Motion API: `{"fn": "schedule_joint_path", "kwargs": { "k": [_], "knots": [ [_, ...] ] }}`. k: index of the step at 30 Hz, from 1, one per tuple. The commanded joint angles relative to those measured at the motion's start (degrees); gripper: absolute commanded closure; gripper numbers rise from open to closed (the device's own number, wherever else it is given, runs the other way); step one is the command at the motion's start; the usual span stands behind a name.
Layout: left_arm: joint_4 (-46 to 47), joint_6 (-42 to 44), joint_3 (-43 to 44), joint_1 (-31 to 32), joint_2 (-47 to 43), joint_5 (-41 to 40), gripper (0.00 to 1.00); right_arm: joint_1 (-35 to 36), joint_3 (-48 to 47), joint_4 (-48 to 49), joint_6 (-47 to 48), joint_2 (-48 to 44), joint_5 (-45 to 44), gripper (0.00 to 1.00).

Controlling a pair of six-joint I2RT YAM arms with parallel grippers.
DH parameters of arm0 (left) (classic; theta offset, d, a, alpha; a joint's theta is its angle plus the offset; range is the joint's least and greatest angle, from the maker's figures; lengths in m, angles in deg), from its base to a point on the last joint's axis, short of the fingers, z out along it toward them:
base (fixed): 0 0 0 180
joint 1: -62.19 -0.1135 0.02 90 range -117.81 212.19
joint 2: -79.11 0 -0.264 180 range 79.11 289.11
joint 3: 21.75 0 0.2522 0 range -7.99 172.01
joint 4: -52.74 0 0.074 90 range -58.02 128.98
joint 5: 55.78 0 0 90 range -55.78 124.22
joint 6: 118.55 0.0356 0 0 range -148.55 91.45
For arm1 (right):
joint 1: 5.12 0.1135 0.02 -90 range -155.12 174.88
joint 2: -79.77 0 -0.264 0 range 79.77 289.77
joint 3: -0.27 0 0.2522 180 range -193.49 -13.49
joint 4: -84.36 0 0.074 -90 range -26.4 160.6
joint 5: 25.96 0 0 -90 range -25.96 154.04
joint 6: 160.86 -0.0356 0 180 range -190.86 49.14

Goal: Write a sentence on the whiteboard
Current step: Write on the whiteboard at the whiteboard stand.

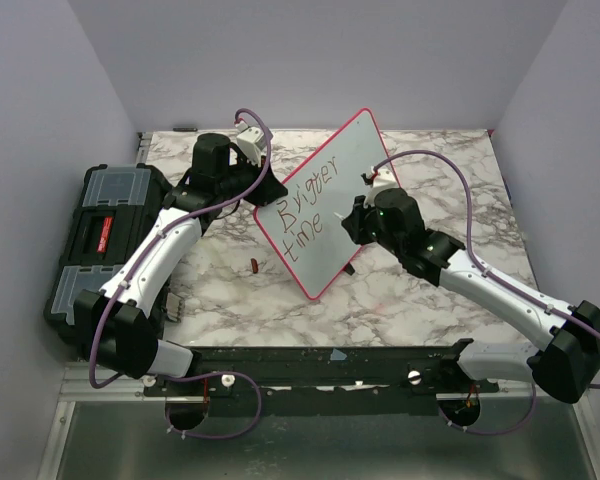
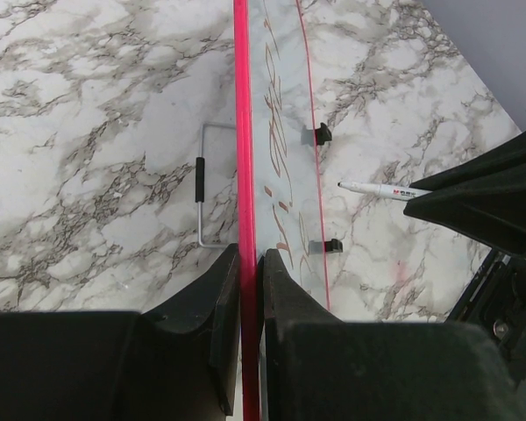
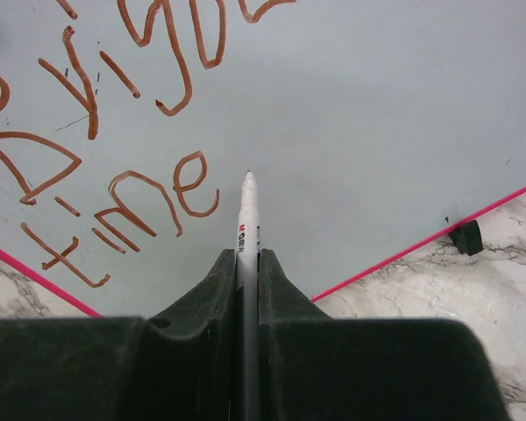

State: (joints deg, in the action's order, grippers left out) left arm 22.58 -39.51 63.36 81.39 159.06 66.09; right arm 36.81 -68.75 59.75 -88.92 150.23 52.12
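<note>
Lettering (image 3: 86, 96) reads perhaps "Brigger time"; right gripper (image 3: 248, 260) clamps marker (image 3: 248, 210), left gripper (image 2: 248, 260) clamps whiteboard (image 2: 280, 105).

A marble-patterned table (image 1: 450, 290) filled mid-frame. A black toolbox (image 1: 100, 235) sat at its left edge, a red-framed whiteboard (image 1: 330, 200) stood centre, and a small dark-red cap (image 1: 254, 266) lay lower left of it.

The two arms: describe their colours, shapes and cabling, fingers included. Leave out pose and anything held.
The left arm and right arm match: white links between bulky black joint housings, with a thin purple cable looping loosely along each. The left fingers and right fingers are matte black wedges tapering toward their tips. No markings are legible.
</note>
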Motion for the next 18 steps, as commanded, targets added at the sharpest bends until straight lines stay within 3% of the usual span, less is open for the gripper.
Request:
{"fn": "schedule_joint_path", "kwargs": {
  "k": [1, 18],
  "knots": [
    [-1.0, 3.8, 1.7, 0.2, -1.7, -2.1, 1.0, -0.3, -0.3, 0.6, -0.2, -1.1, 4.2, 0.99],
    [-1.0, 3.5, 1.8, 0.2, -3.0, -0.2, 1.0, -0.4, -2.3, 4.8, -0.1, 1.4, 2.6, 0.99]
  ]
}}
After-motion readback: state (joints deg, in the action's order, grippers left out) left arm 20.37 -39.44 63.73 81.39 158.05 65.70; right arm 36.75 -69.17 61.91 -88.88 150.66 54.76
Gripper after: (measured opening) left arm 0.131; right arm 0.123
